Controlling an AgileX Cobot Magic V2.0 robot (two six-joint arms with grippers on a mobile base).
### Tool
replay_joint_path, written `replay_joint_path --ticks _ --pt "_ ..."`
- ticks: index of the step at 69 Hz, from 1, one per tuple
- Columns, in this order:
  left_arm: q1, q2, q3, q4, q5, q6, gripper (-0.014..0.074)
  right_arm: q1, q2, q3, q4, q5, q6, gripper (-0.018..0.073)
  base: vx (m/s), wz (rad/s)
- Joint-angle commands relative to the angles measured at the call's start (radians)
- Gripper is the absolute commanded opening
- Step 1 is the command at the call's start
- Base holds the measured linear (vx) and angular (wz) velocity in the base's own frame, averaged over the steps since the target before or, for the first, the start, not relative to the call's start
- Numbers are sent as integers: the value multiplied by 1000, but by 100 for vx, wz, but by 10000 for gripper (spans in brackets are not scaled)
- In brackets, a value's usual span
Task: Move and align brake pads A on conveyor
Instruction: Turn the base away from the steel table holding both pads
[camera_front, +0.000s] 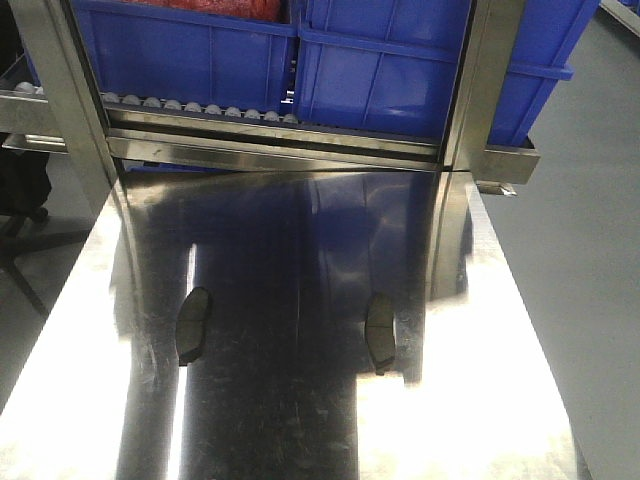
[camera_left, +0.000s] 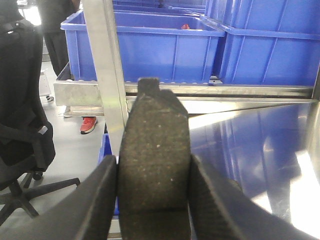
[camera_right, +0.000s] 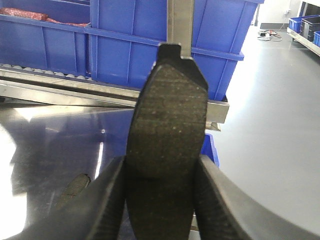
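Brake pad (camera_left: 155, 145) stands pinched across its narrow width in my left gripper (camera_left: 154, 175); a twin pad (camera_right: 167, 125) likewise in my right gripper (camera_right: 162, 175). Both look rigid, dense, gritty-faced, gently curved, so this side pinch should hold. Two more pads (camera_front: 193, 325) (camera_front: 381, 333) lie flat, well apart, on slick steel tabletop (camera_front: 80, 340). Beyond: small rollers (camera_front: 200, 105), blue plastic bins (camera_front: 400, 60). Conveyor belt not in view.

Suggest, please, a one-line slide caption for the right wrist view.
Right claw clamping a dark grey-brown curved brake pad by its sides, shiny steel tabletop and blue plastic bins beyond.
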Motion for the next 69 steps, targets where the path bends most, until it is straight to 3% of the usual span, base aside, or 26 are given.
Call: replay_joint_path --ticks 1,39,69 --pt "-4 9 -29 -13 -93 -1 -6 -3 11 -27 1 -94 -7 -6 0 0" --pt "-4 9 -29 -13 -93 -1 -6 -3 11 -27 1 -94 -7 -6 -2 8" --pt "-4 9 -29 -13 -93 -1 -6 -3 11 -27 1 -93 -7 -6 -16 91"
